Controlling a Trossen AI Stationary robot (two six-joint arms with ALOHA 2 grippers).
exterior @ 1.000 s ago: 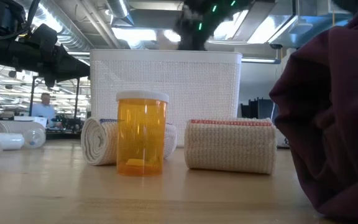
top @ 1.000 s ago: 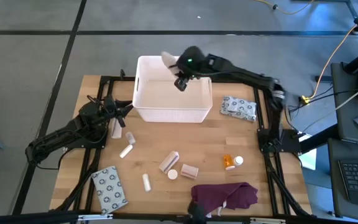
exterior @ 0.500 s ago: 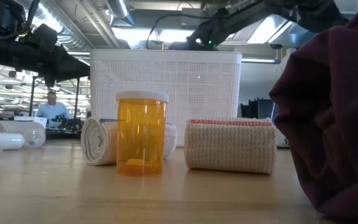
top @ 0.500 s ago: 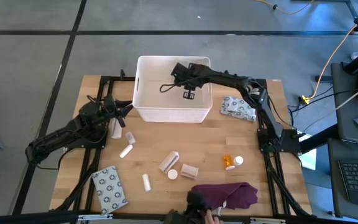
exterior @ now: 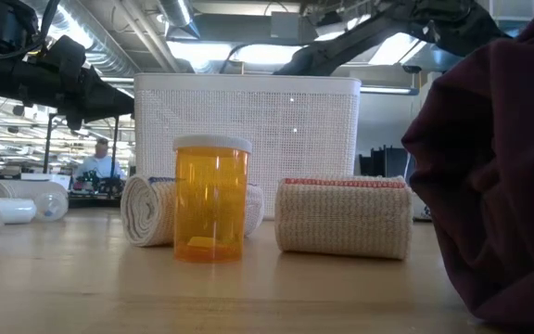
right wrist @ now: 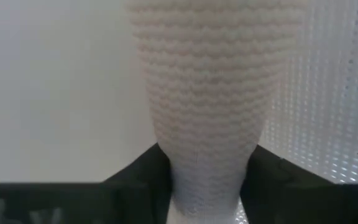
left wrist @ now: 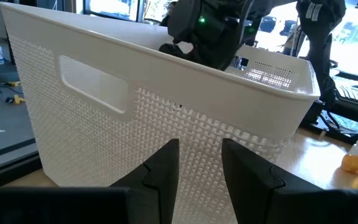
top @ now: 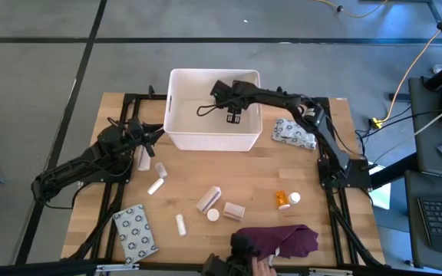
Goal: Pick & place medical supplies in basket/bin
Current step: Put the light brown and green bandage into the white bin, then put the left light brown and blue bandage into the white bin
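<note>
Right gripper (top: 233,116) sits inside the white bin (top: 176,138), upper centre of the high view. In the right wrist view a white woven roll (right wrist: 204,93) stands between its two dark fingers (right wrist: 138,177), touching both, so we record the jaws as pinching the roll; whether the grip is loosening we cannot tell. We judge this to be the drop-off step for that item, not yet finished.

Left gripper (top: 153,135) waits just left of the bin's lower-left corner. Its fingers (left wrist: 160,174) stand slightly apart with nothing between them, facing the bin wall.

Bin contents beyond the roll: none visible to us.

Left on the table, high view:
- grey-white packet (top: 135,230), lower left
- second packet (top: 293,133), right of the bin
- orange pill bottle (top: 285,199), lower right
- beige rolls (top: 209,199) and (top: 234,210), lower centre
- small white tubes (top: 156,186) and (top: 180,224)
- white roll (top: 143,157) beside the left gripper

Purple cloth (top: 278,241) lies at the bottom edge; not a task item.

Our judgement: most of the task remains, one item at the point of delivery.
</note>
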